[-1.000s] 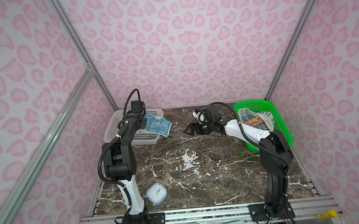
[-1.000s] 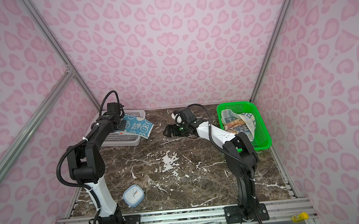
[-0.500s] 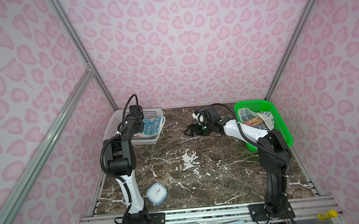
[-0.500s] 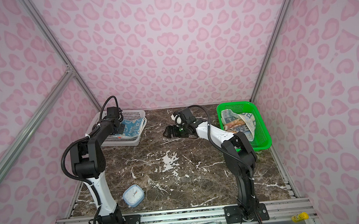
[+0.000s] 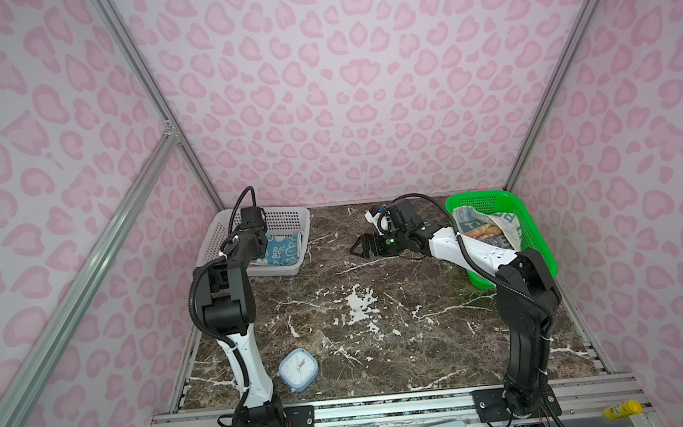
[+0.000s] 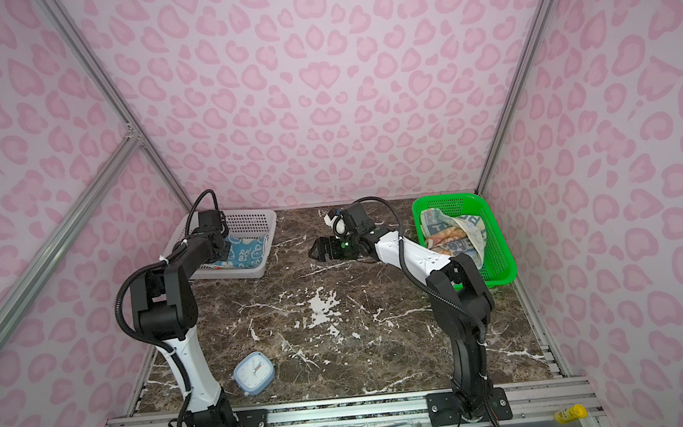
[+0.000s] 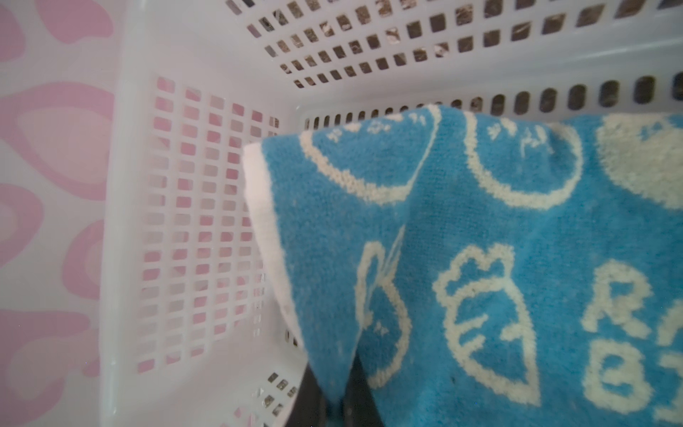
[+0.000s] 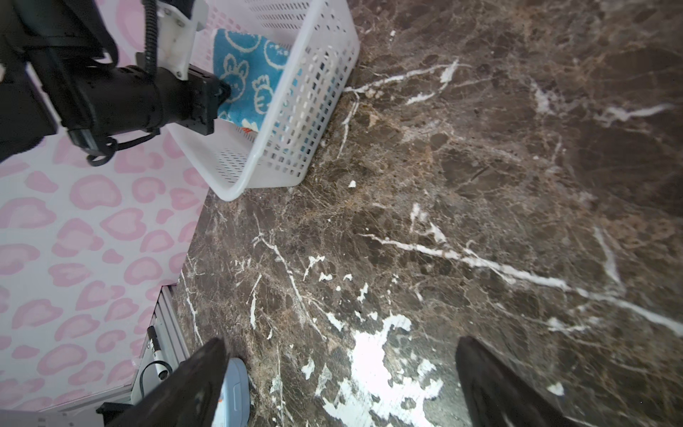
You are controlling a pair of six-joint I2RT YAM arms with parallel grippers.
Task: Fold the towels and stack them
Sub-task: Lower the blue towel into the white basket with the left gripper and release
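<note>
Left wrist view shows the left claw point(image 7: 338, 401) clenched on the blue towel point(image 7: 480, 258), which has dropped from above the rim into the white basket point(image 5: 286, 218) at the tabletop's point(image 5: 383, 336) ten o'clock, so release seems next; the right claw point(image 5: 358, 248) gapes empty.

The brown marble tabletop point(image 5: 403, 334) carries a pale blue alarm clock point(image 5: 298, 369) near its front edge, a white perforated basket point(image 5: 271, 271) behind the clock by the back wall, and a green basket point(image 5: 540, 244) well apart from the clock, back and right
</note>
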